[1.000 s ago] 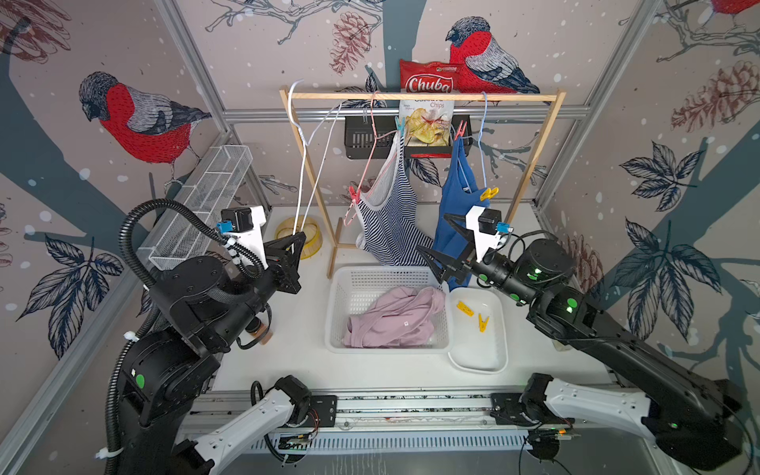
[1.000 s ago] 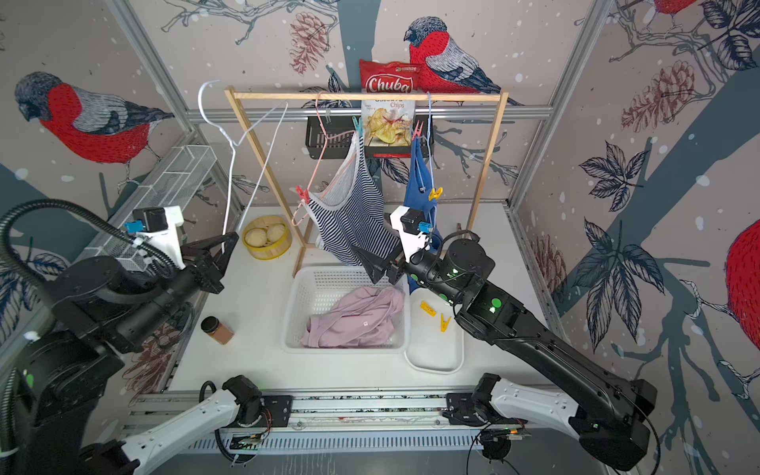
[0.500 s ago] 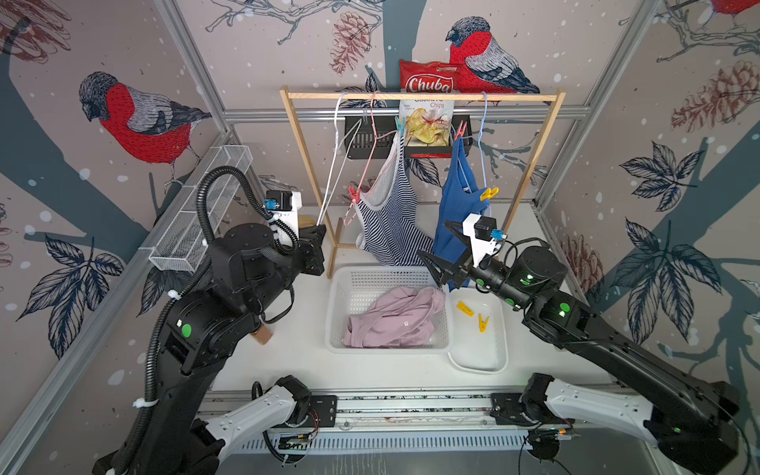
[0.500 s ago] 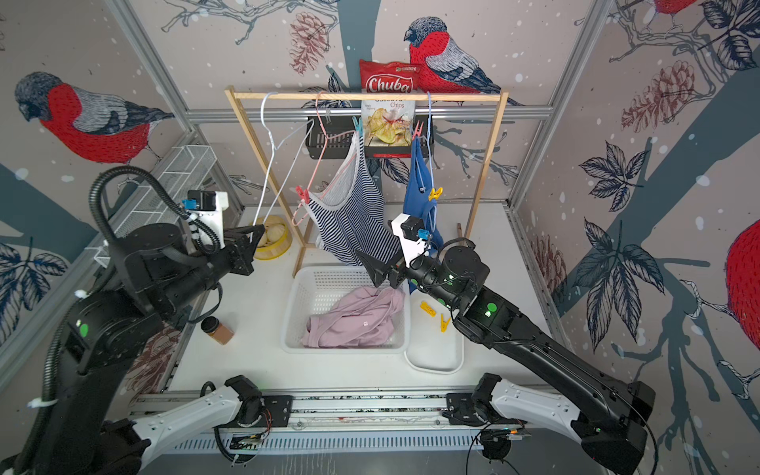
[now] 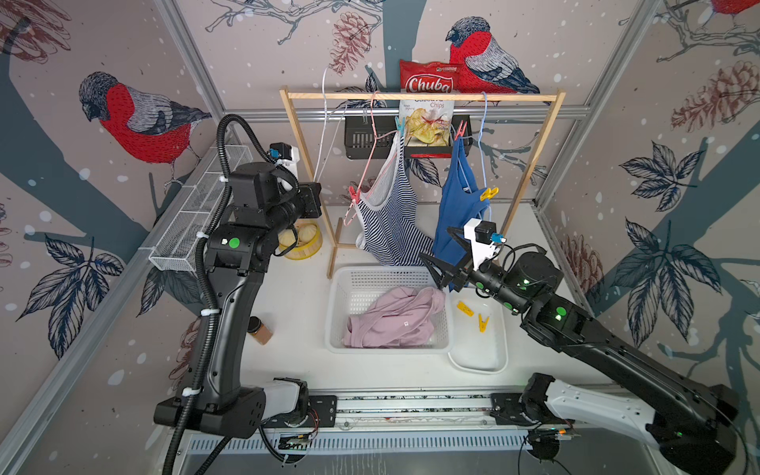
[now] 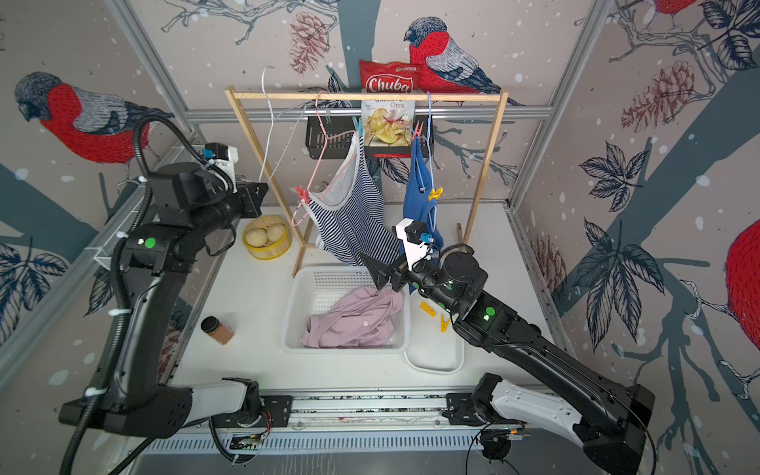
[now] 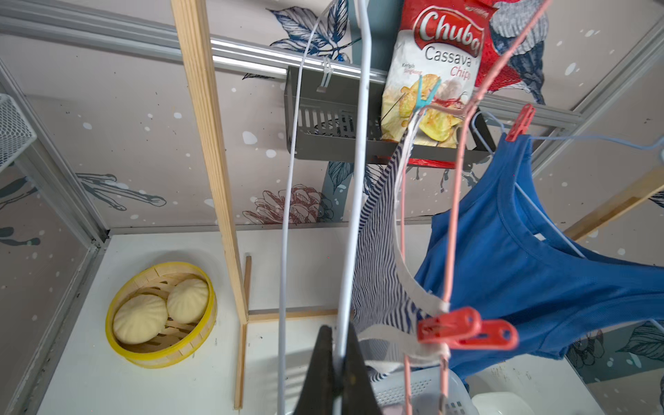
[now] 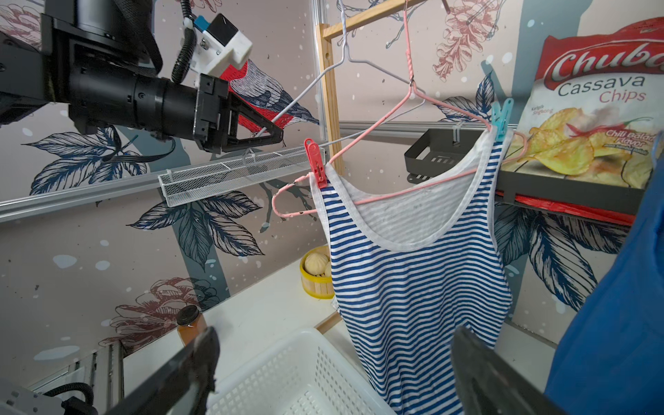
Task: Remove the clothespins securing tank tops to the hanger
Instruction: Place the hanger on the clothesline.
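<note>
About a third of the job looks done. The mauve-pink tank top (image 5: 395,318) lies crumpled in the white basket (image 5: 335,312) just below the right gripper (image 5: 436,244). Two yellow clothespins (image 5: 464,308) rest loose in the white tray (image 5: 477,357) under that gripper's wrist. The right gripper's jaws stand wide apart and carry nothing, and the hem of the striped tank top (image 8: 413,287) hangs just ahead of them. The left gripper (image 7: 336,363) is clamped tight on the bare white hanger (image 7: 355,187), which no longer carries a top. Four pegs remain. Close beside the left gripper's tips, a red clothespin (image 7: 467,328) pins the striped top's near strap to the pink hanger (image 8: 377,120). Farther up and beyond it, a teal clothespin (image 7: 425,95) holds the other strap. Past the striped top, well away from the left gripper and above the right one, the blue tank top (image 5: 456,205) hangs from a second red clothespin (image 5: 460,129) and a third yellow clothespin (image 5: 488,193). Both appear to bite onto the blue hanger (image 7: 582,137), though at that distance the hold cannot be confirmed. Two tops are left to free.
</note>
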